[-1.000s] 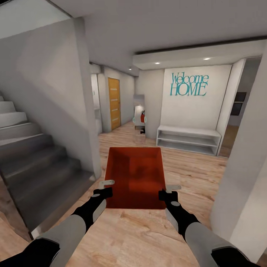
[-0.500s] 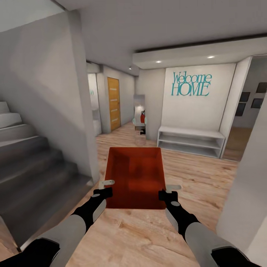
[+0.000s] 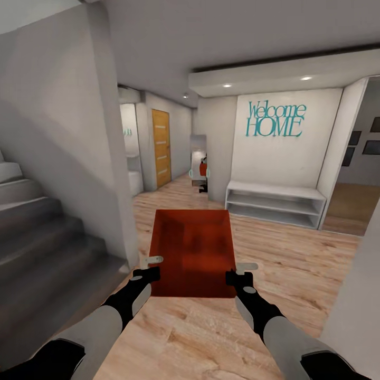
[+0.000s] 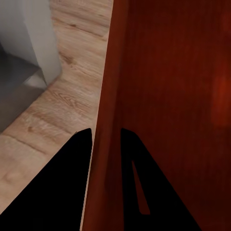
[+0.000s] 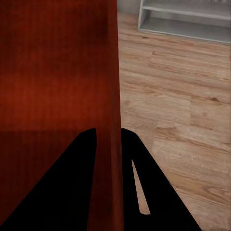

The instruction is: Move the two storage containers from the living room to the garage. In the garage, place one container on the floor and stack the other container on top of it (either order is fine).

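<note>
Box: I see the red-orange open-topped rectangular storage container [image 3: 192,252] at centre frame, carried over light wood-plank floor [image 3: 295,269]
Left gripper [image 3: 151,267]: clamped on its left wall
Right gripper [image 3: 238,272]: clamped on its right wall

staircase [image 3: 47,232] cut off at left edge, mirror [image 3: 198,163] reflection too small

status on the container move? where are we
Done: one storage container is picked up, each side wall pinched by the left gripper and right gripper. In hand: carrying it through a wood-floored hallway beside the stairs. Left: reach the garage, set it down, fetch and stack the second.
</note>
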Robot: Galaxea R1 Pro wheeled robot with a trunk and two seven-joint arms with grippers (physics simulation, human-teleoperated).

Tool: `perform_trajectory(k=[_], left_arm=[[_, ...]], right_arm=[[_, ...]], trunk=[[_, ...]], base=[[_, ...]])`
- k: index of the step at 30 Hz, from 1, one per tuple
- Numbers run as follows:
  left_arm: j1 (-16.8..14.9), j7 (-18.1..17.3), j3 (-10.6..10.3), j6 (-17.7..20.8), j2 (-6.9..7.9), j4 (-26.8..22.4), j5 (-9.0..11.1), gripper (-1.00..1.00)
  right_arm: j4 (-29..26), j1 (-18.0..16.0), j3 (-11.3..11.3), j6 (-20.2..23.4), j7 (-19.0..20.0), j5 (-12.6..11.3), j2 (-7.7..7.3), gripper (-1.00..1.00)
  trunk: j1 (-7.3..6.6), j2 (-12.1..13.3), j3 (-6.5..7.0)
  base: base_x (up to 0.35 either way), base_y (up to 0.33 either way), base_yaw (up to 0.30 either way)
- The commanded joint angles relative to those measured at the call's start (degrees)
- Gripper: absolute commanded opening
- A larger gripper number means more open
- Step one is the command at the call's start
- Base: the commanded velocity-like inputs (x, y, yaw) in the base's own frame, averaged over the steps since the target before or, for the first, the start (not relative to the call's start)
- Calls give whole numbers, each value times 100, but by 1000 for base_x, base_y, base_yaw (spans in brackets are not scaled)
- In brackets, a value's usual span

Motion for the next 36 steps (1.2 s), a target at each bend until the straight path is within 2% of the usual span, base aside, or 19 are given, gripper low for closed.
perform_trajectory(k=[1, 15, 36], left_arm=[[-1, 295, -29, 32, 133, -33, -107, -100], [-1, 295, -27, 32, 133, -33, -108, -100], [-1, 293, -29, 32, 133, -33, -107, -100]], right_arm=[[18, -9, -173, -27, -479, -85, -5, -100], [18, -9, -173, -22, -482, -93, -5, -100], [18, -9, -175, -17, -474, -93, -5, -100]], trunk=[[4, -6, -8], [4, -6, -8], [4, -6, -8]], base=[[326, 0, -37], [326, 0, -211], [326, 0, -8]])
